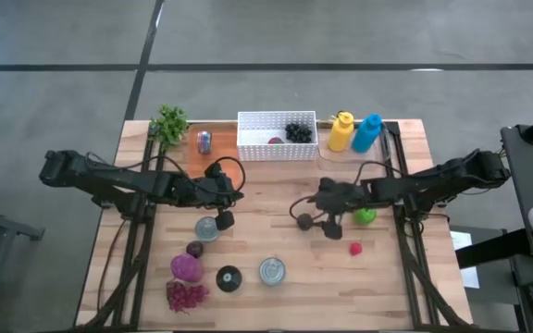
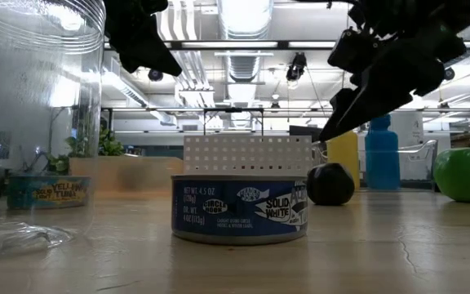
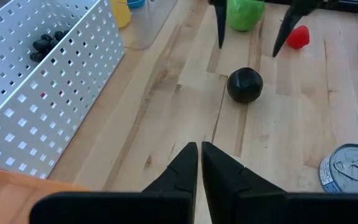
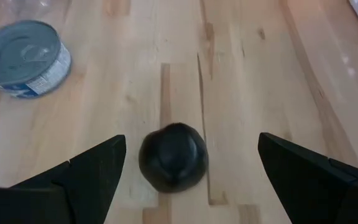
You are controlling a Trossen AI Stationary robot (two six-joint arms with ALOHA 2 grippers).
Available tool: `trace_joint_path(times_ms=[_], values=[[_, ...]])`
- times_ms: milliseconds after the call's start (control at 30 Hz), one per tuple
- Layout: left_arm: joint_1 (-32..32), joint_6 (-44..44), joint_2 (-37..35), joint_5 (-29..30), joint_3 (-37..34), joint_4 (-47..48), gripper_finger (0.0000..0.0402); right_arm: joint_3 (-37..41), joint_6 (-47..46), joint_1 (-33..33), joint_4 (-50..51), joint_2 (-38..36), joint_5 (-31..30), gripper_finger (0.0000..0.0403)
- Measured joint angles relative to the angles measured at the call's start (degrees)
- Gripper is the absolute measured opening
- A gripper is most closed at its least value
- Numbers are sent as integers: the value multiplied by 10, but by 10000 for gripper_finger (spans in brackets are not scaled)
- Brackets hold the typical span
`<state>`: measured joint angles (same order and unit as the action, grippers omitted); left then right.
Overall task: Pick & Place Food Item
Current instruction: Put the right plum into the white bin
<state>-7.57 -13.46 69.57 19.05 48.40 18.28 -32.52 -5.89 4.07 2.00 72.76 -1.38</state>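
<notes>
**Right gripper poised over dark round fruit, nothing yet grasped**

The dark round fruit (image 4: 172, 163) is being observed on bare table, in front of the white basket (image 1: 277, 146) and well apart from it. It is being straddled by the right gripper (image 4: 188, 171), whose fingers are being held wide on either side, untouching. No long axis is presented. The left gripper (image 3: 199, 163), farther off beside the basket, is being kept clenched and empty.

right gripper (image 4: 188, 168) agape, left gripper (image 3: 199, 165) closed
</notes>
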Motion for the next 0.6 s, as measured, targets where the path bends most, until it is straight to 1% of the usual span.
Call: trace_joint_path(times_ms=[233,400,600], values=[[0,0,0,0,0,0,26,47,3,1,-117,19,2,364],[0,0,0,0,0,-1,26,48,14,1,-139,66,4,364],[0,0,0,0,0,-2,26,27,27,1,-147,117,4,364]])
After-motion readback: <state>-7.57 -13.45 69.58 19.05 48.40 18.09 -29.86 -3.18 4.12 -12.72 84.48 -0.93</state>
